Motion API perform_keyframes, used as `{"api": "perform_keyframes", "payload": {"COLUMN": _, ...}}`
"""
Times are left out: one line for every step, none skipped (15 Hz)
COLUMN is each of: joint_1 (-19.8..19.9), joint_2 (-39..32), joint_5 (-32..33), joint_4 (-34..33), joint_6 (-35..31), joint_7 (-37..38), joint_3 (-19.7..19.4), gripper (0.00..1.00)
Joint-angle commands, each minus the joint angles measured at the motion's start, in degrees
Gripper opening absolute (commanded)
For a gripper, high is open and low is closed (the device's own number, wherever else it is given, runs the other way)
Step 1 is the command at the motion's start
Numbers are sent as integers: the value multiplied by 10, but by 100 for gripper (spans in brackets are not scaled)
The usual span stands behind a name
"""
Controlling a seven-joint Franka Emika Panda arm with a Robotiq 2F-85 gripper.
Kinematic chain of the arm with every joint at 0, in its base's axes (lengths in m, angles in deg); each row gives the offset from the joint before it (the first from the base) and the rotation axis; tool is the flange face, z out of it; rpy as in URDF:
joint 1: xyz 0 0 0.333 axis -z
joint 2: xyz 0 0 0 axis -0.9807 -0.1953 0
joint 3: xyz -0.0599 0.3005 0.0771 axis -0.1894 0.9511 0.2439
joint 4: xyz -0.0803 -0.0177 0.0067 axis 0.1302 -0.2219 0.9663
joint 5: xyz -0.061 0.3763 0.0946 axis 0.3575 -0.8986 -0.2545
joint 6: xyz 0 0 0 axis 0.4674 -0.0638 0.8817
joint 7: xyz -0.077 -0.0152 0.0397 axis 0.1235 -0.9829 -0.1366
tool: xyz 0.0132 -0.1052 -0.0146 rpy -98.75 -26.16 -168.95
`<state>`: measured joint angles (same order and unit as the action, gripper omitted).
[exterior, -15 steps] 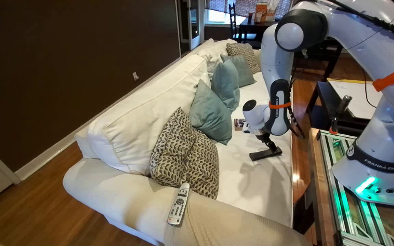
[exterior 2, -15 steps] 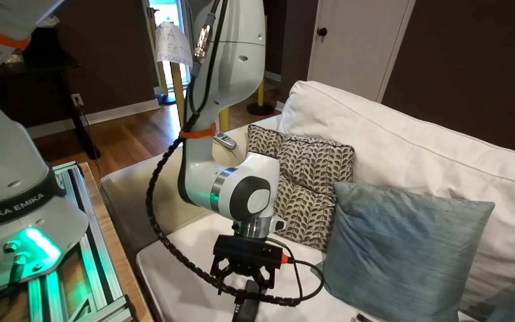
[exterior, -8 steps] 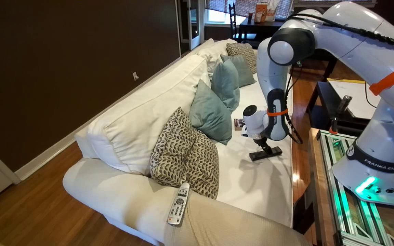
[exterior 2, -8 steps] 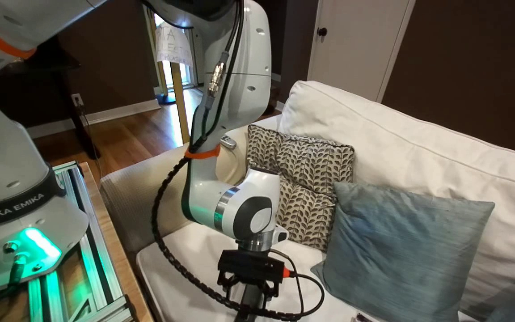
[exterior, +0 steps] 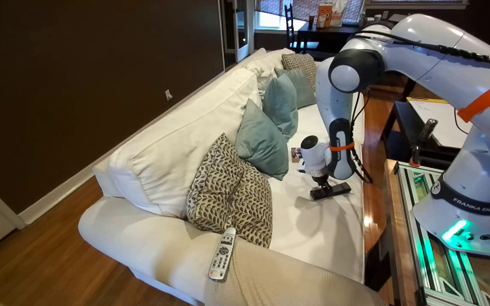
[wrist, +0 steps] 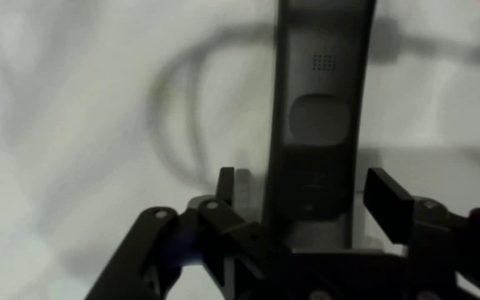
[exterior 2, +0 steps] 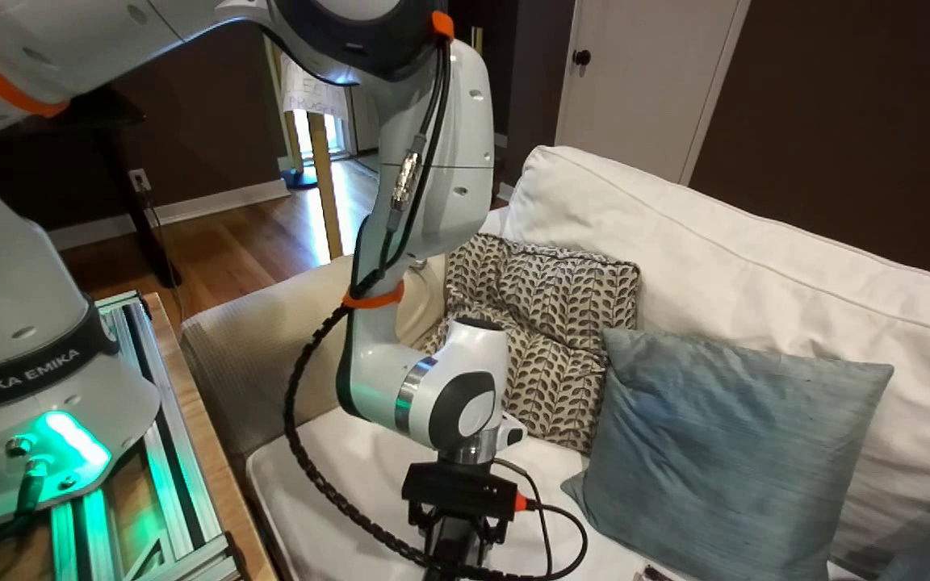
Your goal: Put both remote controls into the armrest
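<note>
The black remote control [exterior: 342, 189] lies flat on the white sofa seat. It also shows in the wrist view [wrist: 319, 121], running up from between the fingers. My gripper [exterior: 322, 185] is open right over it. In the wrist view the fingertips [wrist: 302, 191] stand on either side of the remote, with a gap on both sides. The silver-grey remote control [exterior: 221, 255] lies on top of the cream-white armrest [exterior: 143, 238]. In an exterior view my arm hides most of that remote, while part of the armrest [exterior 2: 263, 339] shows.
A black-and-white patterned cushion [exterior: 232, 191] leans by the armrest. Teal cushions [exterior: 264, 140] stand along the backrest [exterior: 185, 140]. A small flat booklet [exterior: 296, 154] lies on the seat beyond my gripper. The robot's mounting table [exterior: 391, 221] stands along the sofa's front edge.
My arm has come down, and the gripper has moved lower and slightly along the black remote, closer over it. The fingers stay open. Both remotes lie where they were.
</note>
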<state>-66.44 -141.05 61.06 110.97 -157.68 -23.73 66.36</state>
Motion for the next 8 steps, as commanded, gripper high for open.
{"api": "perform_keyframes", "payload": {"joint_1": -2, "joint_2": -26, "joint_5": -14, "joint_4": -23, "joint_6": -14, "joint_7": 9, "joint_3": 0, "gripper": 49}}
{"api": "perform_keyframes", "payload": {"joint_1": -3, "joint_2": -26, "joint_5": -15, "joint_4": -23, "joint_6": -12, "joint_7": 9, "joint_3": 1, "gripper": 42}}
{"api": "perform_keyframes", "payload": {"joint_1": -3, "joint_2": -27, "joint_5": -17, "joint_4": -24, "joint_6": -10, "joint_7": 9, "joint_3": 3, "gripper": 35}}
{"api": "perform_keyframes", "payload": {"joint_1": -3, "joint_2": -27, "joint_5": -19, "joint_4": -24, "joint_6": -9, "joint_7": 11, "joint_3": 4, "gripper": 29}}
{"api": "perform_keyframes", "payload": {"joint_1": -2, "joint_2": -25, "joint_5": -20, "joint_4": -24, "joint_6": -9, "joint_7": 9, "joint_3": 5, "gripper": 29}}
{"api": "perform_keyframes", "payload": {"joint_1": -2, "joint_2": -21, "joint_5": -21, "joint_4": -22, "joint_6": -8, "joint_7": 7, "joint_3": 7, "gripper": 29}}
{"api": "perform_keyframes", "payload": {"joint_1": -6, "joint_2": -17, "joint_5": -23, "joint_4": -18, "joint_6": -6, "joint_7": 9, "joint_3": 6, "gripper": 29}}
{"api": "perform_keyframes", "payload": {"joint_1": -12, "joint_2": -11, "joint_5": -22, "joint_4": -13, "joint_6": -7, "joint_7": 10, "joint_3": 5, "gripper": 29}}
